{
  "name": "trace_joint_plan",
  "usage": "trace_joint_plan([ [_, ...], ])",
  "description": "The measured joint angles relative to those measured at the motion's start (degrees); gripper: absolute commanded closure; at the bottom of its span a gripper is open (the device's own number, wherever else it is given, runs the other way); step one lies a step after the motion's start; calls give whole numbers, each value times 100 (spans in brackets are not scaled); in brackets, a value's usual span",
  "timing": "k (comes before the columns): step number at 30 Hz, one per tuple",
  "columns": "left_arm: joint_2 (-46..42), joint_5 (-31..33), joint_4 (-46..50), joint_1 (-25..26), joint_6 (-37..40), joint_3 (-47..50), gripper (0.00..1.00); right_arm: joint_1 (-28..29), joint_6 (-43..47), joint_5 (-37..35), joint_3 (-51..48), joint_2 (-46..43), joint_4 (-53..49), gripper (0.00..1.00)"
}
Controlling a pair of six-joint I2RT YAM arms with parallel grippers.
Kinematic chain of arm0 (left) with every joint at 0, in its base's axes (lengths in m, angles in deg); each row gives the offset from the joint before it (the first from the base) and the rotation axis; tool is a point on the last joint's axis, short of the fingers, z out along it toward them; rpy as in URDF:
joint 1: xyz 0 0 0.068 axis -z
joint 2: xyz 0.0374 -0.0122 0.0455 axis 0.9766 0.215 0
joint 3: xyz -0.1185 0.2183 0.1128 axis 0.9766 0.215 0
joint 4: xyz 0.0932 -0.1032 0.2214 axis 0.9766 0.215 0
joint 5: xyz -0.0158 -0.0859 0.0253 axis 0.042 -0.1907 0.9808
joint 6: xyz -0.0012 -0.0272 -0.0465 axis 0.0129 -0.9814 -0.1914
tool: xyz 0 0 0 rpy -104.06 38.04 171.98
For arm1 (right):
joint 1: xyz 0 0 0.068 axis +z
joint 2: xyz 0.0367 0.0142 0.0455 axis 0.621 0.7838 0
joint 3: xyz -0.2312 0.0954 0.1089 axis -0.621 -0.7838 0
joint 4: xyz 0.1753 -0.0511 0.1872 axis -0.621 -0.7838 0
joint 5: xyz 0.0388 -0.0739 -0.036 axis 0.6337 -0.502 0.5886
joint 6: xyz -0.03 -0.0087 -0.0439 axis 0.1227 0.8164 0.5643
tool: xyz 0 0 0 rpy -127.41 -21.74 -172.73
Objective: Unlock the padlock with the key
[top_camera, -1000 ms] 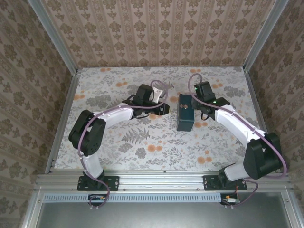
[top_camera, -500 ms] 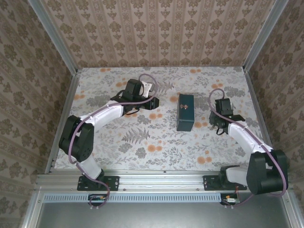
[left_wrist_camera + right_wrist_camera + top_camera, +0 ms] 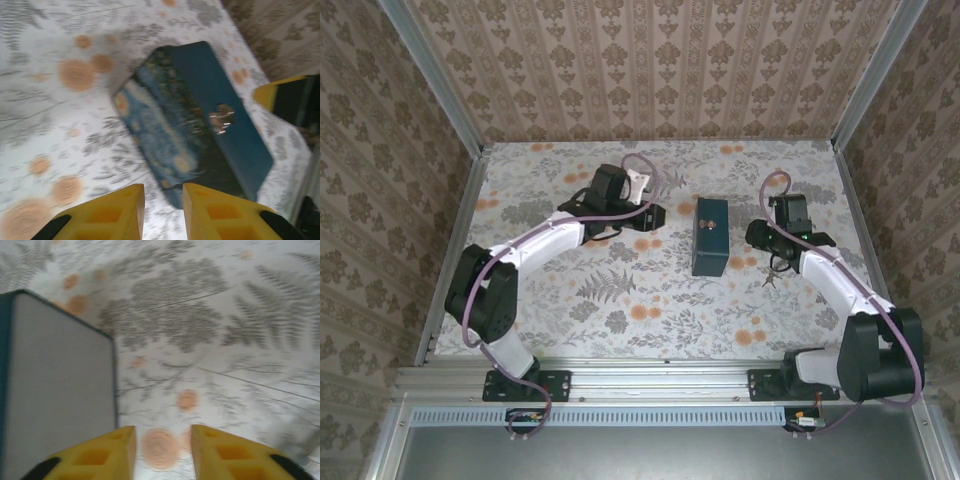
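Observation:
The blue swirl-patterned box (image 3: pixel 710 238) lies mid-table, with the small metallic padlock (image 3: pixel 708 226) on its top face. In the left wrist view the padlock (image 3: pixel 221 119) glints on the box (image 3: pixel 190 115). The key (image 3: pixel 770 278), a tiny dark spindly thing, lies on the cloth right of the box, under the right forearm. My left gripper (image 3: pixel 655 215) hovers left of the box, its yellow fingers (image 3: pixel 163 192) open around nothing. My right gripper (image 3: pixel 757 233) hangs just right of the box, open and empty (image 3: pixel 163 432), with the box's grey side (image 3: pixel 55 380) at its left.
The floral tablecloth (image 3: pixel 620 290) covers the table, and wallpapered walls close it in on three sides. An aluminium rail (image 3: pixel 660 380) runs along the near edge by the arm bases. The right gripper's yellow finger (image 3: pixel 275 92) shows beyond the box in the left wrist view.
Both grippers drew back from the box a second ago. Since then the right gripper has come back toward the box's right side, and the left has edged slightly right.

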Motion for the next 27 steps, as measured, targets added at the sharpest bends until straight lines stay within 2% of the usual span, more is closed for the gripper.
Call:
trace_joint_plan([
  [7, 686, -553, -981, 411, -946, 44, 75, 413, -511, 710, -195, 721, 684, 78],
  [12, 916, -844, -1897, 400, -1665, 376, 77, 745, -793, 946, -181, 1106, 1099, 78],
  [15, 894, -793, -2157, 216, -1790, 509, 79, 933, -903, 905, 37, 1392, 1246, 77],
  [22, 144, -243, -1574, -186, -1471, 835, 80, 1637, -1169, 732, 953, 2450, 1620, 76],
  [27, -431, -61, -973, 9, -1036, 837, 80, 2269, -1255, 835, 1497, 3375, 1572, 70],
])
